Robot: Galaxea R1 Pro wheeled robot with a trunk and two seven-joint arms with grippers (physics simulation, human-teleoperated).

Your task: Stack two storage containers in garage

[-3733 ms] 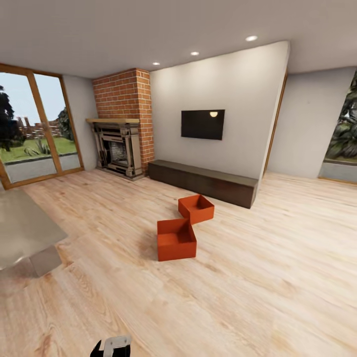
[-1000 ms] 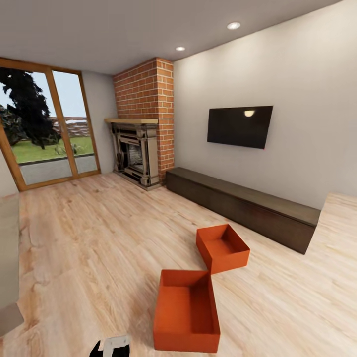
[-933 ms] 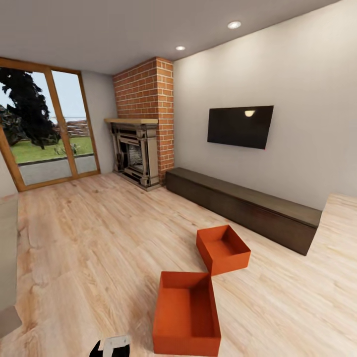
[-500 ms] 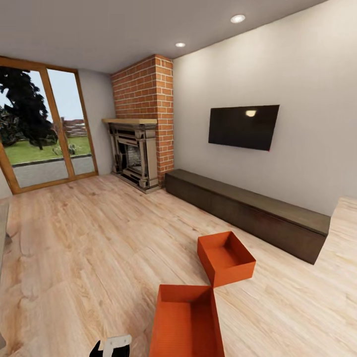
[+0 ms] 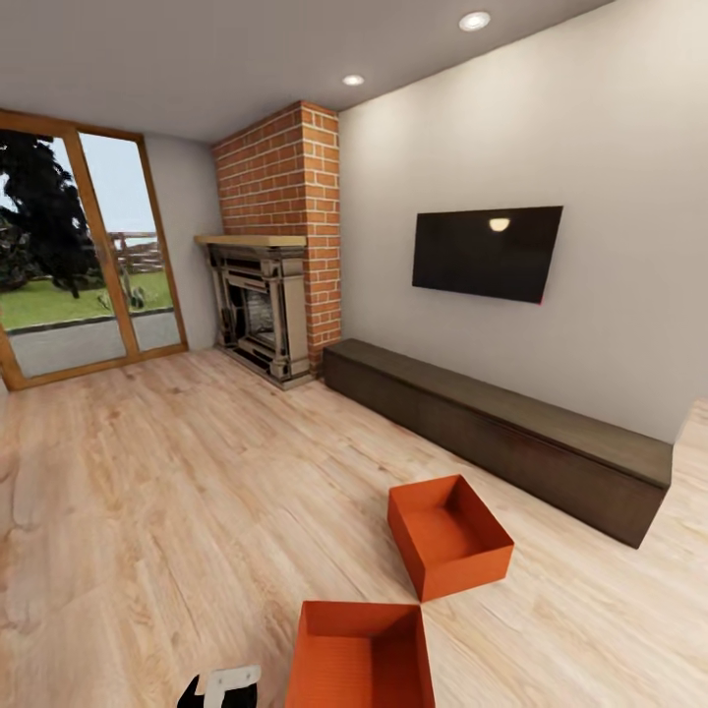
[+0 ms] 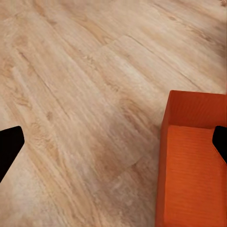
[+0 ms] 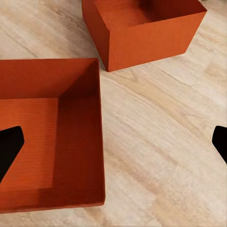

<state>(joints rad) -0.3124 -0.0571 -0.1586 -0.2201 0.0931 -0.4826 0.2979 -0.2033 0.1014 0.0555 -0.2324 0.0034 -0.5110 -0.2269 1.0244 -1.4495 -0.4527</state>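
Two orange-red open-top storage containers rest on the light wood plank floor of the living room. The nearer container (image 5: 362, 654) is cut off by the head view's bottom edge; the farther container (image 5: 450, 534) sits just beyond it, turned at an angle, corners nearly touching. My left gripper (image 6: 115, 145) hangs open above the floor, with the nearer container's wall (image 6: 193, 158) by one fingertip. My right gripper (image 7: 115, 142) is open above the nearer container (image 7: 47, 132), and the farther container (image 7: 142, 28) lies ahead of it. Both containers are empty.
A long dark low cabinet (image 5: 501, 423) runs along the wall behind the containers, under a black TV (image 5: 487, 251). A brick fireplace (image 5: 270, 246) stands in the corner, with glass doors (image 5: 69, 265) further left. Open plank floor (image 5: 147, 492) spreads to the left.
The whole view has shifted: the camera has come closer to the containers, which now sit lower and larger in the picture. The containers themselves have not moved.
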